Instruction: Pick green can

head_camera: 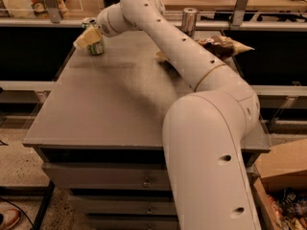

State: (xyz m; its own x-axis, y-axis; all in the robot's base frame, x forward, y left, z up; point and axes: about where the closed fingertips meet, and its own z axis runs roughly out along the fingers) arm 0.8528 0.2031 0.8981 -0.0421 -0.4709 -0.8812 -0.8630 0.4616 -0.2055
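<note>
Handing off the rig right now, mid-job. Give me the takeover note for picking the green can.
Gripper: at the far left corner of the table, against the upper left side of the green can; open, not grasping it.
Green can: upright on the table, not lifted.
Done: reach to the can. Left: close on the can, lift.
Nearby: silver can and snack bag far right, apart from it.
</note>
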